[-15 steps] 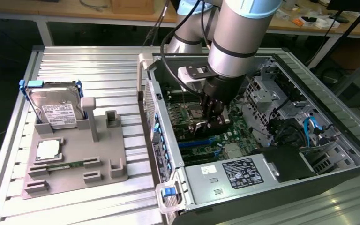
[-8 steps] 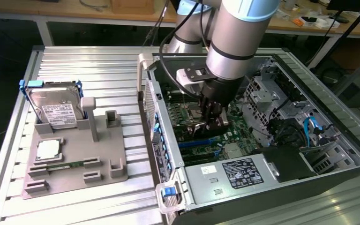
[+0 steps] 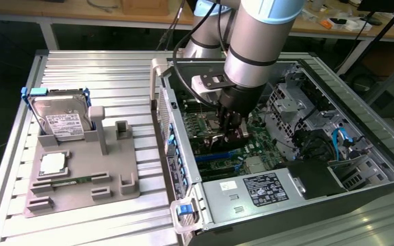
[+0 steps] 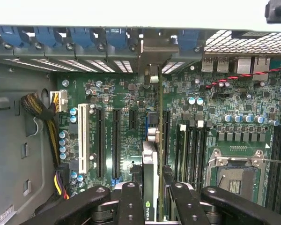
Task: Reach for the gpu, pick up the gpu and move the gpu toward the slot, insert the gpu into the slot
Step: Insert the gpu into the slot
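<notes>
On the exterior view's left, well apart from the work: a grey tray point(image 3: 80, 190) with a hard drive point(image 3: 63, 121) standing in it and a small green memory stick point(image 3: 71, 180) lying flat.

In the middle, an open computer case point(image 3: 361, 171) lying on its side, with the arm reaching down into it. Gripper point(image 3: 230, 129) low over the motherboard point(image 3: 262, 148), pinching the gpu point(image 4: 150, 161) by its two flat faces, one black finger point(image 4: 130, 202) on each side. Card standing on edge, just above the board and lined up roughly with the blue slot point(image 4: 148, 119); not possible to tell whether touching it yet.

Likely trouble from here:
- a slight sideways offset, landing the card's lower edge on the board beside the slot or on the small capacitors nearby;
- a tilt along the card's length, seating one end first and jamming;
- a slip in the grip under pressing force, since gripped at one stretch only;
- the far end catching on the case's rear wall point(image 4: 98, 65).

Long axis level with the board and parallel to the slots, far end pointing at the rear wall with its blue latches point(image 4: 79, 36), thin edge facing up toward the wrist.

Toward the exterior view's right: drive cages point(image 3: 299, 110) and blue cables point(image 3: 339, 141), clear of the gripper.
</notes>
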You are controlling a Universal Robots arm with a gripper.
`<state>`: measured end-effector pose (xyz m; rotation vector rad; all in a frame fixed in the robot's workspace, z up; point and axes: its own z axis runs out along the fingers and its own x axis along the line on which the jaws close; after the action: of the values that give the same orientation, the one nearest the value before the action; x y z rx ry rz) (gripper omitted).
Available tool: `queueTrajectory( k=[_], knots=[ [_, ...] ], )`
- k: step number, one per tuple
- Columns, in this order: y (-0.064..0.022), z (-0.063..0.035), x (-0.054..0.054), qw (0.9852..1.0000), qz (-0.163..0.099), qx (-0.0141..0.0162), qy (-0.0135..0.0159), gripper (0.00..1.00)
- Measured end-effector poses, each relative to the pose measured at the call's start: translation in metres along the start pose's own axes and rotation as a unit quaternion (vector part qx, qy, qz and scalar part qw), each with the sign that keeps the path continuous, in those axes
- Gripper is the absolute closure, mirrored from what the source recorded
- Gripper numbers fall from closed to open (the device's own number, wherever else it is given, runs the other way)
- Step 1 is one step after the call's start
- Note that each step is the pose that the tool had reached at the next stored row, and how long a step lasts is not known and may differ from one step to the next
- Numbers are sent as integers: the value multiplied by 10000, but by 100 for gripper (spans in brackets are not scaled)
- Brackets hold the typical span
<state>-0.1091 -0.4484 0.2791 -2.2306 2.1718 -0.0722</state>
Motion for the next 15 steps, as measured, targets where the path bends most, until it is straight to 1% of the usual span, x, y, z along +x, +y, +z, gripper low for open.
queueTrajectory(
  k=[9,10,11,12,14,15],
  knots=[
    [4,0,0,10000,0,-3,0,73],
    [5,0,0,10000,0,-15,-2,73],
    [4,0,0,10000,0,-34,-3,73],
    [2,0,0,10000,-1,-62,-4,73],
    [-7,2,7,9999,-1,-132,-7,73],
    [-11,2,16,9999,-1,-161,-7,73]
  ],
)
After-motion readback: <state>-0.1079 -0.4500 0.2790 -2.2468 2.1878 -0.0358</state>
